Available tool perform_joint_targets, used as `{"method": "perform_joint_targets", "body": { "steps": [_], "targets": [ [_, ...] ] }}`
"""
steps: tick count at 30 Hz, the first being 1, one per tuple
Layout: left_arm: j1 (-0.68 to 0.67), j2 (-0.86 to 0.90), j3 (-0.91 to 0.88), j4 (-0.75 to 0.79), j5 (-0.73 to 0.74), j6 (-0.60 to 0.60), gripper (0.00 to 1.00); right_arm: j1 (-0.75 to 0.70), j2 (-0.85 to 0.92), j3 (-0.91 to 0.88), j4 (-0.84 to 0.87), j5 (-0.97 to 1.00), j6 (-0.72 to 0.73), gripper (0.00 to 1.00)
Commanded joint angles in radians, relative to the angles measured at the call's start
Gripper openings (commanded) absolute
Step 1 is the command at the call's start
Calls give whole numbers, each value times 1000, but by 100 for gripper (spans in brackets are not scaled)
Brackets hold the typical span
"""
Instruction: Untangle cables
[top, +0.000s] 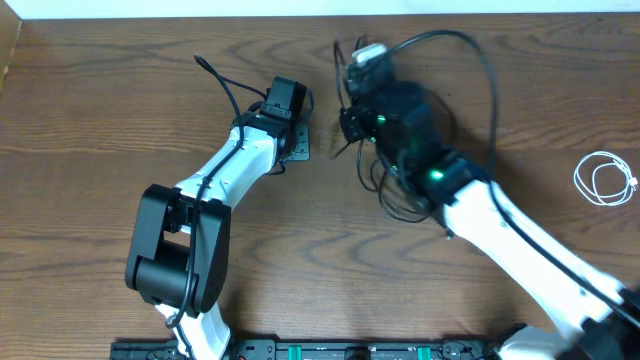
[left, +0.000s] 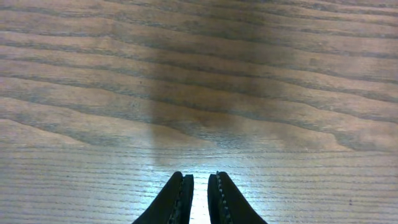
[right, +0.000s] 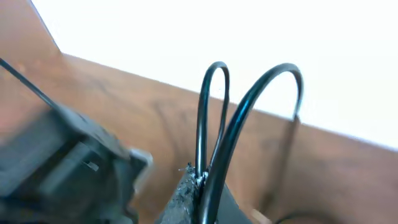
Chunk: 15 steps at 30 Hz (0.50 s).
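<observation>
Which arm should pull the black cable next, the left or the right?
Right. Its tool is pinched shut on the black cable, so it probably just needs to pull; the left tool holds nothing, above bare table.

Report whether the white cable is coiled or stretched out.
Coiled: the white cable lies in a few small overlapping loops on the table, near its right edge.

**Left arm** (top: 230, 165): white link reaches from the black elbow to the black wrist (top: 283, 105). The left jaws point down at the desk, nearly closed with a narrow slit between the fingers (left: 177, 202), nothing between them.

**Right arm** (top: 520, 235): extended diagonally, wrist (top: 400, 115) blurred. The right jaws are pinched together on a black cable (right: 283, 67), which loops out ahead of the tips.
</observation>
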Motion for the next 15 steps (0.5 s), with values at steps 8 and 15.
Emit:
{"method": "perform_joint_targets", "body": {
  "steps": [8, 15],
  "targets": [
    [2, 3, -5, -6, -30, -5, 16, 7, -286, 8, 132, 6, -223, 1],
    [2, 3, -5, -6, -30, -5, 15, 7, -382, 8, 100, 190, -218, 1]
  ]
}}
